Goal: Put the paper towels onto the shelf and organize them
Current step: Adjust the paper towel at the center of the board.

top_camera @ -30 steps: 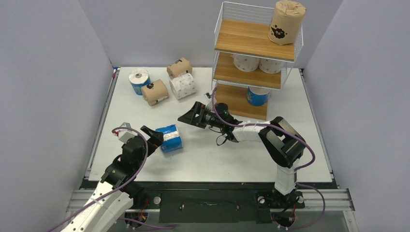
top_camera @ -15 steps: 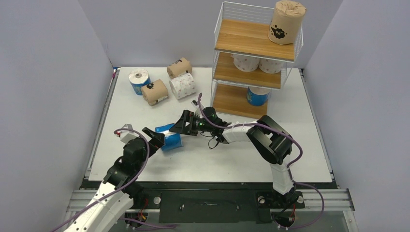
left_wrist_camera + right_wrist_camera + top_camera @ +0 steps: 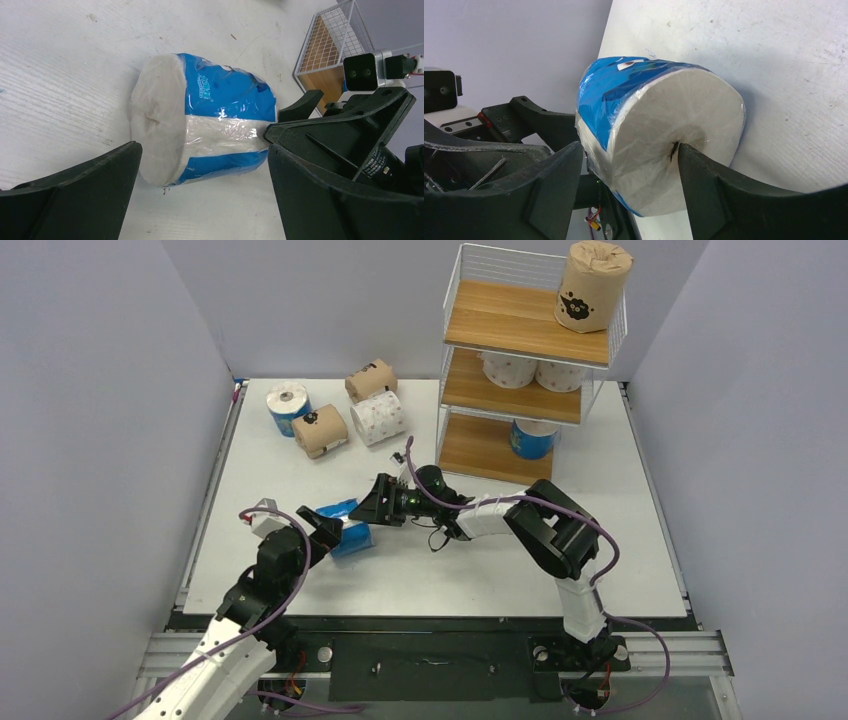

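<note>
White table (image 3: pixel 250 570). Four loose rolls sit at its far left: an upright blue-and-white roll (image 3: pixel 287 405), a brown roll (image 3: pixel 320 430), a second brown roll (image 3: pixel 370 380) and a dotted roll (image 3: pixel 378 418). None has moved in the last second.

Left gripper (image 3: pixel 322 528): jaws wide apart on either side of the lying blue roll (image 3: pixel 352 537), no contact, same as before. That roll is on the table, near and left of centre.

Right gripper (image 3: pixel 370 510) is the change. A second ago it hung wide open mid-table, clear of the roll. It has now reached left and drawn its jaws in round the roll's right end. Its fingers look to be touching the wrap, but I can't tell if the clamp is firm yet. I read it as a handover to the arm nearest the shelf.

Shelf (image 3: pixel 470 325), far right: a brown roll up top (image 3: pixel 592 285), two dotted rolls on the middle board (image 3: pixel 510 368), and one blue roll at the bottom (image 3: pixel 533 438). So four are shelved and five are left.

Views:
- The top view hides most of the roll under both grippers, and it is the only view that shows how full the shelf is.
- The left wrist view shows the roll flat on the table, with a right fingertip (image 3: pixel 280 135) against its far end.
- The right wrist view shows the roll's flat end face, with one finger (image 3: pixel 724 200) crossing it at the core.
</note>
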